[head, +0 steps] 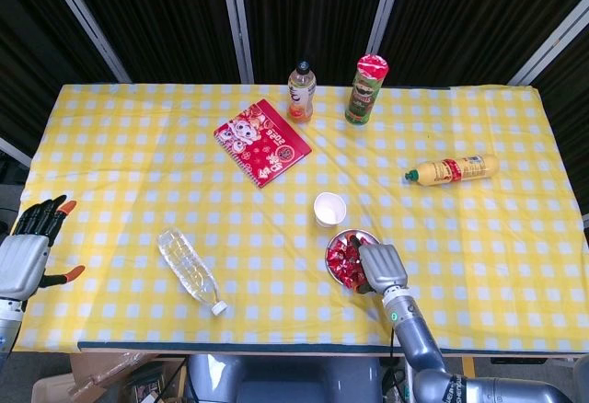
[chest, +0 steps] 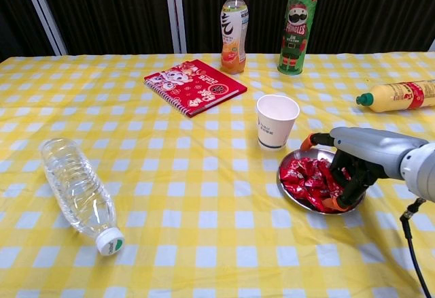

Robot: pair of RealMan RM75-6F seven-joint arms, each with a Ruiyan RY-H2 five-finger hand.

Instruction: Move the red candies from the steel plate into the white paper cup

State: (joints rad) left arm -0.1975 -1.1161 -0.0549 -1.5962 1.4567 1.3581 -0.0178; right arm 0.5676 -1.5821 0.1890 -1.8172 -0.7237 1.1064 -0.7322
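The right robot hand [chest: 348, 169], fingers curled down into the red candies [chest: 309, 175], shows no sure hold yet; the light, slippery foil wrappers are probably best pinched at their crimped ends.

Staged robot test setup, lab-like rather than home. Bench [head: 129, 145] draped in yellow-white checked cloth, backed by black curtain [head: 313, 17] with pale metal frame bars [head: 235, 17] running up it. Assorted unrelated props spread well apart on cloth: red spiral notebook [chest: 194, 86], orange drink bottle [chest: 234, 20], green Pringles can [chest: 296, 20], yellow squeeze bottle [chest: 397, 96] on its side, clear plastic bottle [chest: 78, 192] on its side. Below bench's front edge, grey machine body [head: 276, 380] and cardboard [head: 101, 375].
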